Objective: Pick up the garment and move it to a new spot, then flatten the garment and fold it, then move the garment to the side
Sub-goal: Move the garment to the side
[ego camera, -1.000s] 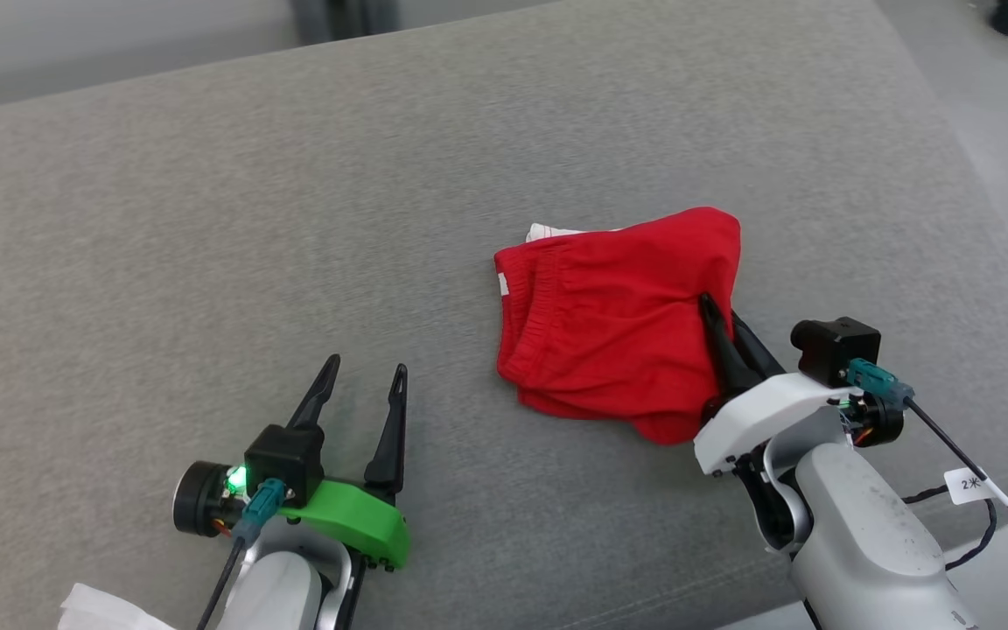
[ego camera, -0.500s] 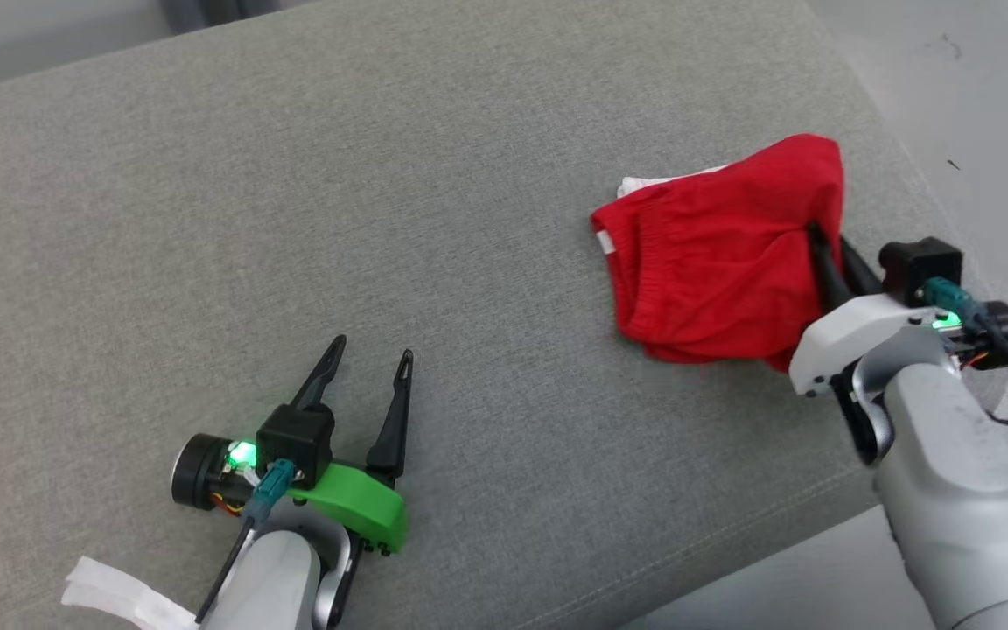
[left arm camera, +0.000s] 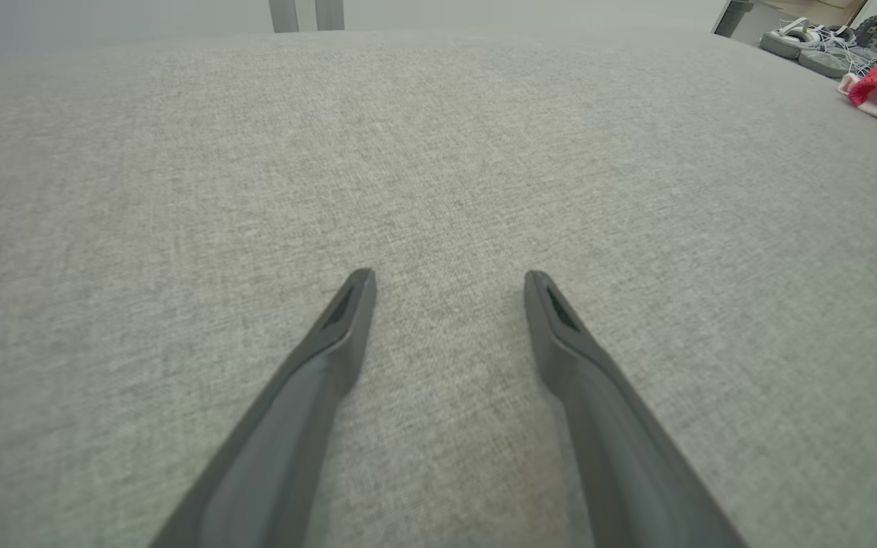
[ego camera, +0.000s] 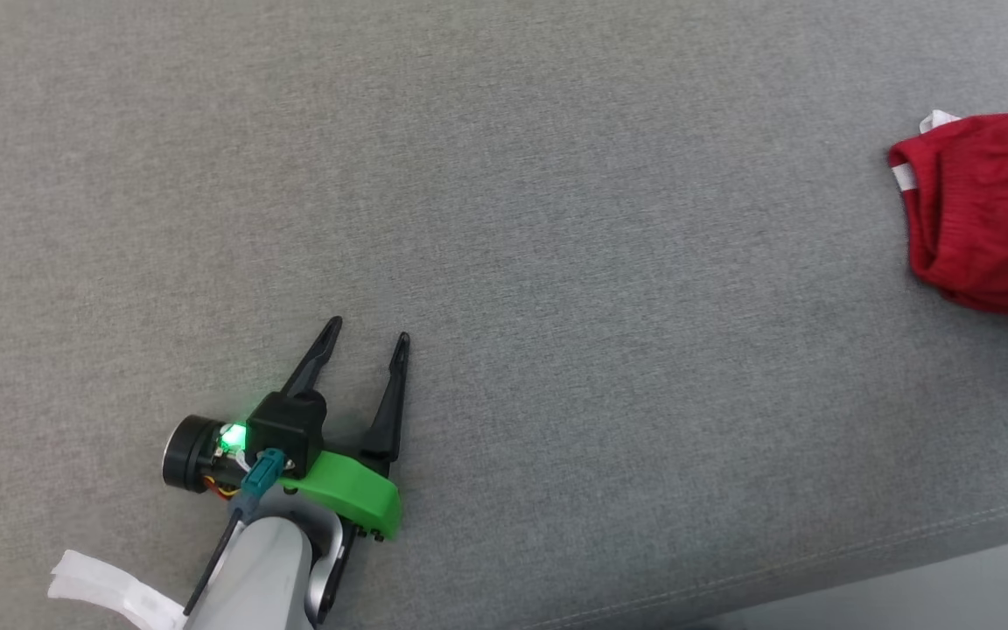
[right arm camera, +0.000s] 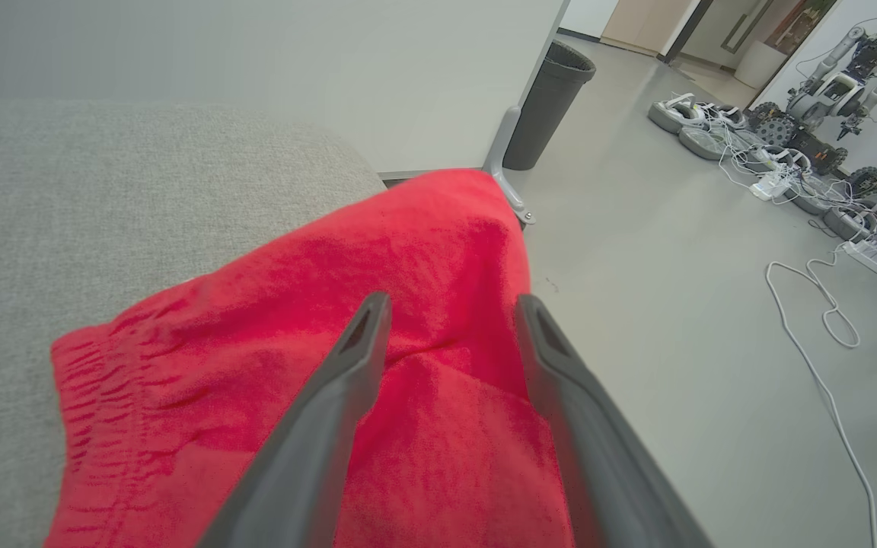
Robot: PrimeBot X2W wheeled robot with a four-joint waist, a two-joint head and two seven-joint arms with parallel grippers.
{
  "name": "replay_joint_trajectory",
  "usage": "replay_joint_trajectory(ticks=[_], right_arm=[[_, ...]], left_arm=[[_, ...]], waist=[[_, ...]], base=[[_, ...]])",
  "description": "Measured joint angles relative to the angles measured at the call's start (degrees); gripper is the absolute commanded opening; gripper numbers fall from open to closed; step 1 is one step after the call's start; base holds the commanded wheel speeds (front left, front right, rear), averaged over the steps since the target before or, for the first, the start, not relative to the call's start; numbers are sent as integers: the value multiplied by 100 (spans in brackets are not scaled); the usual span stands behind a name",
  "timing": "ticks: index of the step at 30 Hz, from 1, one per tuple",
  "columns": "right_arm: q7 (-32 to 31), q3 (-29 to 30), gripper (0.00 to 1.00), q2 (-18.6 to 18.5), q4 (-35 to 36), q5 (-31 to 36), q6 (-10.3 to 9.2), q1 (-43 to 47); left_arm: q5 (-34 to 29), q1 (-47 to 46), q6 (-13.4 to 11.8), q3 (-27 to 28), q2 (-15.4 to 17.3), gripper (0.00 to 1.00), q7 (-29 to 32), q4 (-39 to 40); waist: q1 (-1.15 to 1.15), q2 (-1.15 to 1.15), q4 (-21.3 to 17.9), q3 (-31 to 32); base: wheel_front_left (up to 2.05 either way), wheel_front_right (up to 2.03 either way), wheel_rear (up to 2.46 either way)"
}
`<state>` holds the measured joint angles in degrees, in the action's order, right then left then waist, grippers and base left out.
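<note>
Right tool [right arm camera: 452, 301] is parked right over the red garment [right arm camera: 256, 342]. Its fingers are parted with a clear gap and aren't pinching anything as far as I can see. The fabric just lies under and between them. The garment sits folded on the grey cushion [ego camera: 556, 219], close to the cushion's right-hand edge, with a bit of white trim showing on the side facing the other arm.

Left tool [ego camera: 367, 332] is well apart from the garment, spread wide and empty, low over the cushion. There's only bare grey fabric between it and the garment.

On the garment's other side there's pale floor [right arm camera: 674, 266] and a dark bin [right arm camera: 549, 106] by the wall. Further off are a loose white cable [right arm camera: 811, 320] and a heap of robot gear [right arm camera: 781, 144].
</note>
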<state>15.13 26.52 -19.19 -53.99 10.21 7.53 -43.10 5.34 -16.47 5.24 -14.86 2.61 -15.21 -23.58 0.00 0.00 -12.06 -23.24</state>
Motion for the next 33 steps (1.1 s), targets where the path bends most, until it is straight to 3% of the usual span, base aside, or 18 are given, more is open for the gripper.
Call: replay_joint_trajectory(ticks=[6,11,14,20,28,33], right_arm=[[0,420,100,509,842,297,0,18],[0,-319,100,1210,1945,-203,1,337],[0,-886,100,1414,2479,-619,1,726],[0,-1593,100,1579,2950,-1102,0,1459],[0,-2136,100,1627,2942,-1792,0,2124],[0,-2484,100,1637,2859,-1818,0,2430]], left_arm=[[71,0,-24,99,-1,100,0,77],[224,104,-193,274,12,100,3,171],[278,157,-324,424,14,100,3,249],[403,324,-453,676,16,100,4,344],[494,488,-580,990,18,100,3,365],[471,591,-601,1138,21,100,3,349]], waist=[[0,0,223,-54],[0,0,274,130],[0,0,324,263],[0,0,501,533],[0,0,834,913],[0,0,979,1177]], base=[[0,0,0],[0,0,0],[0,0,0],[0,0,0],[0,0,0],[0,0,0]])
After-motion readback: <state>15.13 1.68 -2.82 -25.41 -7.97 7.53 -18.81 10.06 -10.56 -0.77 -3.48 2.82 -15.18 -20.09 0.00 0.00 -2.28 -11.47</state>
